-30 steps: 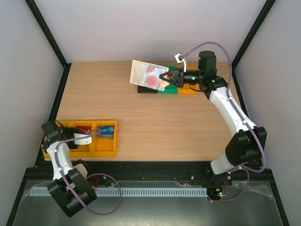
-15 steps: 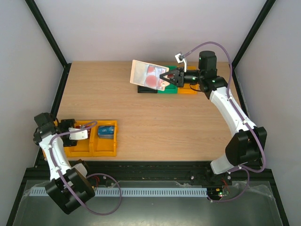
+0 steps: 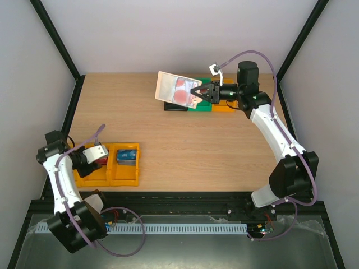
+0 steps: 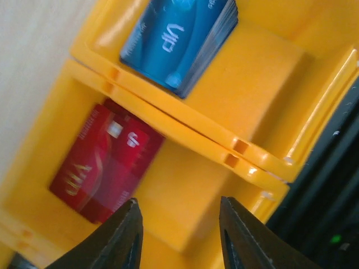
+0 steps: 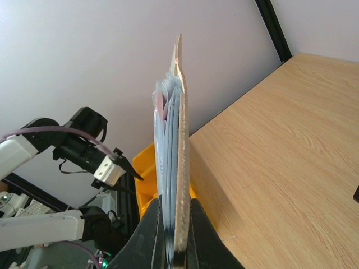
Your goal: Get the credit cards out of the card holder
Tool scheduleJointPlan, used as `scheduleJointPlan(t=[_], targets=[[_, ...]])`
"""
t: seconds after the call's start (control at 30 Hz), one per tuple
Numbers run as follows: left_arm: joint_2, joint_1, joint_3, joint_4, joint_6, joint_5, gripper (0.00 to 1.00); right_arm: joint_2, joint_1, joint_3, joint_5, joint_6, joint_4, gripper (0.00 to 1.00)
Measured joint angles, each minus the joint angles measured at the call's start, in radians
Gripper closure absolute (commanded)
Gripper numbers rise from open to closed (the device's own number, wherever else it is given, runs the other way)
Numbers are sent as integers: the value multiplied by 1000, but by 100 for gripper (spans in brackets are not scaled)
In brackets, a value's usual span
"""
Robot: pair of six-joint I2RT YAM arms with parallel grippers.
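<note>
Over at the near left, the left gripper [image 4: 178, 224] is hovering, fingers spread and empty, above the red card [image 4: 104, 162] in a yellow bin [image 4: 179, 185], while the right gripper [image 3: 195, 93] is pinching the card holder [image 3: 171, 87] upright far across, and closing the left gripper looks next.

We see bright, even light on the light-brown wooden table [image 3: 185, 140], shadows faint. The glossy yellow plastic bins [image 4: 263, 84] on it and the cream-beige folding card holder [image 5: 179, 140] above it look blurred close-up.
</note>
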Motion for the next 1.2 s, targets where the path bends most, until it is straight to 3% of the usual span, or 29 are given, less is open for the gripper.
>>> scheduleJointPlan(t=[0.07, 0.37, 0.63, 0.87, 1.2], targets=[[34, -2, 0, -25, -40, -21, 82, 0, 0, 0, 0, 4, 1, 98], [60, -71, -127, 54, -108, -212, 98, -27, 0, -11, -1, 6, 9, 98], [73, -222, -227, 277, -187, -349, 98, -29, 0, -11, 1, -4, 9, 98], [97, -245, -330, 466, -187, -411, 98, -29, 0, -6, 3, -17, -6, 98], [153, -262, -353, 682, -211, -360, 98, -29, 0, -4, 8, -23, -21, 98]])
